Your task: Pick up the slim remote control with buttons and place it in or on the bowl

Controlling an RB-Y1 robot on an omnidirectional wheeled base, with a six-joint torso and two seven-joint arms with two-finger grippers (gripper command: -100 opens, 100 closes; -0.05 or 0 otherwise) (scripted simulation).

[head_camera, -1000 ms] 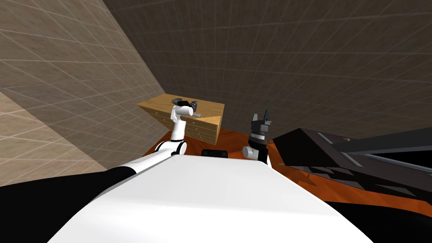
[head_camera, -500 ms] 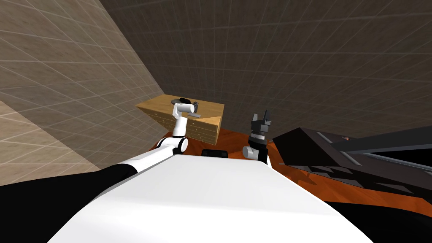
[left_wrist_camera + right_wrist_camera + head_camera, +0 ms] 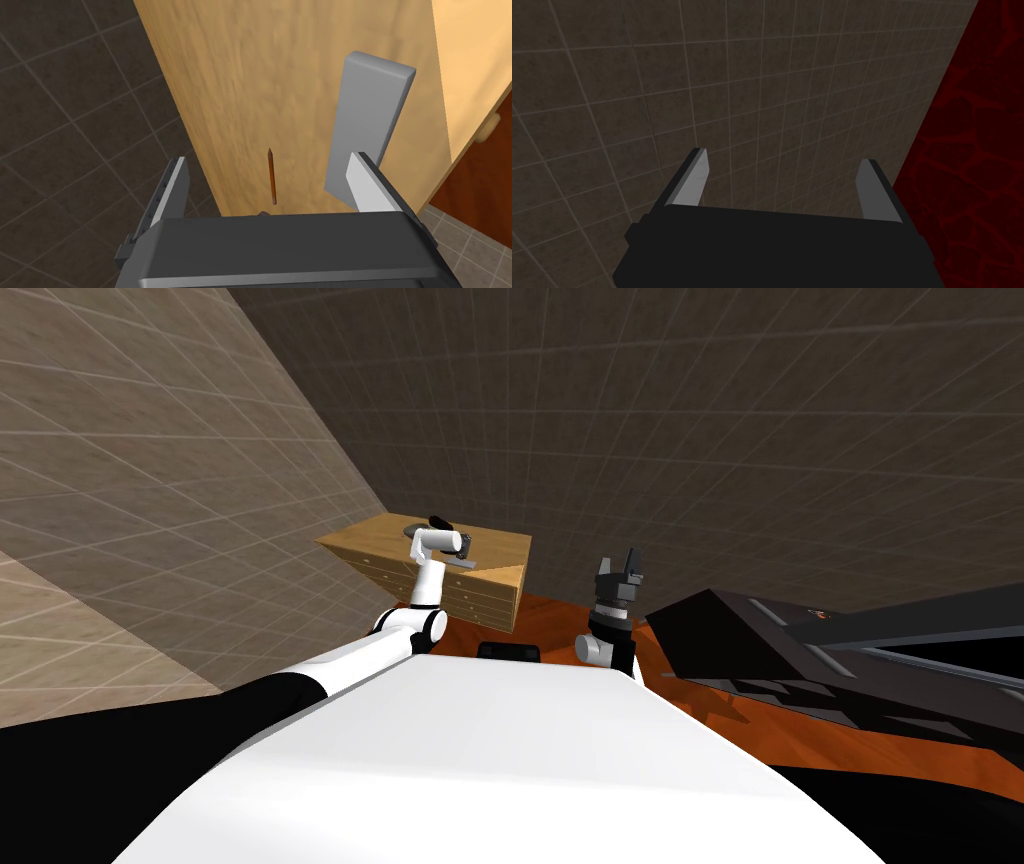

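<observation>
Left wrist view shows the left gripper (image 3: 267, 159) spread wide over the wooden dresser top (image 3: 240, 75). A thin brown pencil (image 3: 272, 175) lies on the wood between the fingers. The remote (image 3: 370, 115), a plain grey slab, lies flat along the top's front edge, its near end partly hidden behind one finger. From the head view, the remote (image 3: 462, 564) lies close to the front corner, with the grey bowl (image 3: 412, 529) farther in on the same top. The right gripper (image 3: 784, 162) is raised, fingers wide apart.
</observation>
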